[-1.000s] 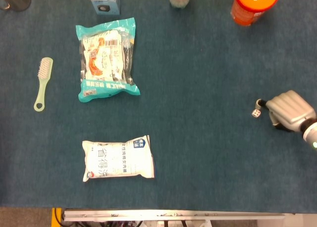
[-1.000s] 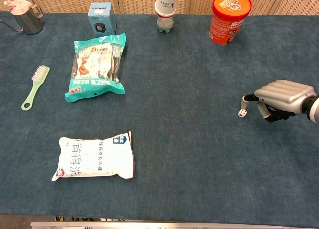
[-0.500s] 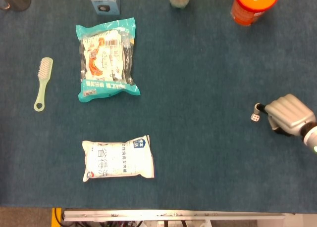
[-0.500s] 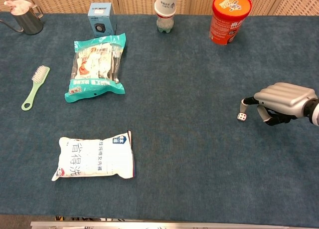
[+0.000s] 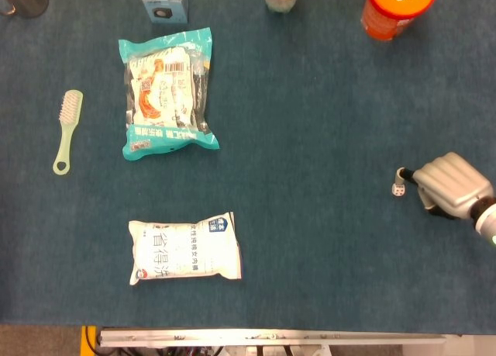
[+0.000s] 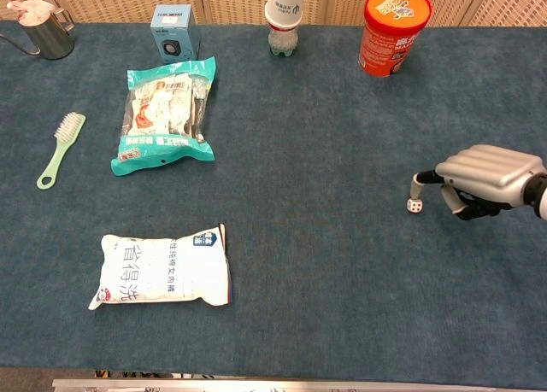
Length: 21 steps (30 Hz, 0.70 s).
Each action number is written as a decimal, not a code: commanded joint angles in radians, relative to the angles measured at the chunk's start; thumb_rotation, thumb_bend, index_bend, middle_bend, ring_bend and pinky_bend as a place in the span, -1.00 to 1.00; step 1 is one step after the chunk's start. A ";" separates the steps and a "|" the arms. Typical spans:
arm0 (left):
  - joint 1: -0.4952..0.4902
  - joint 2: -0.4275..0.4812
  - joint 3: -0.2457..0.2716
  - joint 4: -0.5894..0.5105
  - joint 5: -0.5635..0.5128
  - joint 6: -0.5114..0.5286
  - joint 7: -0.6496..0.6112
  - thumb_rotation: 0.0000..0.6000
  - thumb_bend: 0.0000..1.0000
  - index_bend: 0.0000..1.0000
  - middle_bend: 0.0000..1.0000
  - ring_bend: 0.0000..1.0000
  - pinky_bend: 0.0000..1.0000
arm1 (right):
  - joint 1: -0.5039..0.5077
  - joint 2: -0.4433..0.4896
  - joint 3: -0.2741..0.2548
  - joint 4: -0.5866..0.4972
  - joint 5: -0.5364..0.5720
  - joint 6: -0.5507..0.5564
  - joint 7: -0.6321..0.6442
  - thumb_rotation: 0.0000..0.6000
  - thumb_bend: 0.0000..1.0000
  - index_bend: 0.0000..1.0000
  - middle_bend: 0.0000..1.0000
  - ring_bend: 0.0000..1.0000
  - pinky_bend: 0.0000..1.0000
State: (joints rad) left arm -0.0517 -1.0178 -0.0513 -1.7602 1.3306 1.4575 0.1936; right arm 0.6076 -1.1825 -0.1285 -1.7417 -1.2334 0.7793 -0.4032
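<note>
A small white die lies on the blue table cloth at the right. My right hand hovers just to its right, fingers curled downward. One fingertip reaches down onto the die's far side; whether it presses on it I cannot tell. Nothing sits inside the hand. My left hand shows in neither view.
A white packet lies front left, a teal snack bag behind it and a green brush further left. Along the far edge stand a metal pitcher, a blue box, a bottle and an orange tub.
The right hand has drifted toward the table's front edge, and the die has slid the same way with the fingertip beside it. Everything else stayed put.
</note>
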 commanded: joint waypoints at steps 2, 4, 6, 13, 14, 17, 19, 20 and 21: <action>0.000 0.001 -0.001 0.000 -0.002 0.000 0.000 1.00 -0.95 -0.14 -0.20 -0.33 -0.12 | -0.003 0.006 -0.004 -0.010 -0.007 0.004 0.000 1.00 1.00 -0.40 1.00 1.00 1.00; 0.000 0.001 -0.001 0.000 -0.002 0.000 0.000 1.00 -0.95 -0.14 -0.20 -0.33 -0.12 | -0.006 0.011 -0.007 -0.016 -0.014 0.006 0.002 1.00 1.00 -0.40 1.00 1.00 1.00; 0.001 0.001 0.000 0.000 -0.001 0.000 0.000 1.00 -0.95 -0.14 -0.20 -0.33 -0.12 | -0.009 0.015 -0.009 -0.020 -0.020 0.012 0.002 1.00 1.00 -0.40 1.00 1.00 1.00; 0.000 0.000 -0.001 0.001 -0.001 -0.001 0.000 1.00 -0.95 -0.14 -0.20 -0.33 -0.12 | -0.073 0.039 -0.014 -0.025 -0.087 0.137 0.011 1.00 1.00 -0.40 0.98 1.00 1.00; 0.000 0.000 -0.001 0.001 0.000 -0.001 -0.001 1.00 -0.95 -0.14 -0.20 -0.33 -0.12 | -0.089 0.039 -0.014 -0.018 -0.107 0.171 0.015 1.00 1.00 -0.40 0.95 0.98 1.00; -0.001 -0.002 0.001 0.005 0.005 -0.002 -0.003 1.00 -0.95 -0.14 -0.20 -0.33 -0.12 | -0.149 0.026 -0.014 0.033 -0.215 0.307 0.065 1.00 1.00 -0.40 0.84 0.91 1.00; -0.002 -0.006 0.001 0.009 0.008 -0.002 -0.002 1.00 -0.95 -0.15 -0.20 -0.33 -0.12 | -0.191 0.014 -0.013 0.084 -0.282 0.405 0.109 1.00 1.00 -0.40 0.74 0.83 1.00; -0.003 -0.007 0.001 0.010 0.009 -0.002 -0.001 1.00 -0.95 -0.15 -0.20 -0.33 -0.12 | -0.209 0.007 -0.011 0.107 -0.305 0.447 0.121 1.00 1.00 -0.40 0.69 0.79 1.00; -0.003 -0.007 0.002 0.010 0.010 -0.003 -0.002 1.00 -0.95 -0.15 -0.20 -0.33 -0.12 | -0.234 -0.008 -0.004 0.140 -0.333 0.507 0.129 1.00 1.00 -0.39 0.63 0.74 1.00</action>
State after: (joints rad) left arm -0.0544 -1.0250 -0.0497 -1.7504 1.3403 1.4543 0.1921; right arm 0.4554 -1.1626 -0.1402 -1.6914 -1.4589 1.1331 -0.3320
